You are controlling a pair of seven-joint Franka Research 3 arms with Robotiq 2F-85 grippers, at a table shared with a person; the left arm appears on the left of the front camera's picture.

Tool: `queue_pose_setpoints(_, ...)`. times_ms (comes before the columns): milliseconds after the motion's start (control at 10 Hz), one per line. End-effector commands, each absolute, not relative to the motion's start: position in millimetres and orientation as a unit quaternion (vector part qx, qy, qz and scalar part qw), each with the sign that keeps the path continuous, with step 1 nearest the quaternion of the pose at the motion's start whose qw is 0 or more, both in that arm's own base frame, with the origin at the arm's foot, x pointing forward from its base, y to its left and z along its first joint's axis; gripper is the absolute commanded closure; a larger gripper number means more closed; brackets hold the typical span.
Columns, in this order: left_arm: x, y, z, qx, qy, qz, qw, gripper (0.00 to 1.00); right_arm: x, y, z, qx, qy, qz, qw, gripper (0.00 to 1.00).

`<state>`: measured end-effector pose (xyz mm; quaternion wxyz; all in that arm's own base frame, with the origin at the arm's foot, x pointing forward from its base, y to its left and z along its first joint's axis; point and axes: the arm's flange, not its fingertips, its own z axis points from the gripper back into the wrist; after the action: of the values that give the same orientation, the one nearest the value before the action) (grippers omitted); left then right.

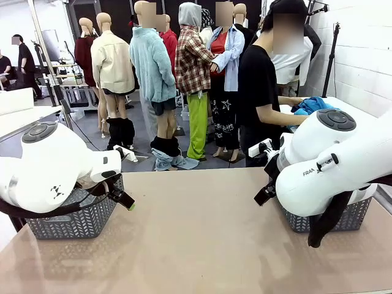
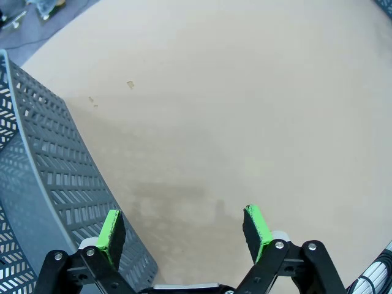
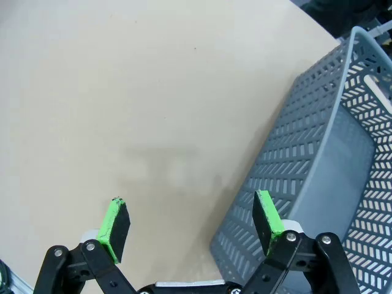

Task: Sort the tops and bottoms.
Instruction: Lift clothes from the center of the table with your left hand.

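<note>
1. The tan table [image 1: 202,245] spans the lower half of the front view. Its top is bare, with no garment laid out on it, so I judge the sorting has not begun.
2. My left arm [image 1: 49,168] sits at the lower left of that view and my right arm [image 1: 324,159] at the right. Both are drawn back near the table's side edges.
3. The person [image 1: 260,92], in a black top, stands at the upper right beyond the table's far edge, turned toward a white surface at the right.
4. A grey perforated basket sits at each side of the table: the left basket [image 1: 73,223] under my left arm and the right basket [image 1: 355,214] under my right. The part of the right basket's inside that my right wrist view shows holds nothing.
5. The task garment I can place is a blue fabric bundle [image 1: 312,105] at the person's hands, upper right and well apart from both baskets. It looks like a top, but I cannot tell for sure. All placing is left to do.
6. The left gripper [image 2: 184,226] hangs over bare table with its jaws spread wide and nothing between them. The right gripper [image 3: 193,220] is likewise wide and empty, just beside its basket's wall.
7. The lettering [image 1: 315,168] on my right arm reads "FRAN", and the rest is cut off.
</note>
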<state>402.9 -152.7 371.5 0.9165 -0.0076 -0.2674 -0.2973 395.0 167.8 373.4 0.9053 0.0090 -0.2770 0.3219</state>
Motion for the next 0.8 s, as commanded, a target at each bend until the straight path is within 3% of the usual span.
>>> queue_pose_setpoints(0,403,-151,371,-0.008,-0.267,-0.296,0.917,0.0,395,168,373,0.009,-0.277,0.322,0.905,0.0)
queue_pose_setpoints(500,403,-153,371,-0.007,-0.267,-0.297,0.917,0.0,395,168,373,0.009,-0.277,0.322,0.905,0.0)
queue_pose_setpoints(700,399,-158,408,0.008,-0.334,-0.328,0.884,0.0,390,173,419,-0.013,-0.339,0.309,0.888,0.0)
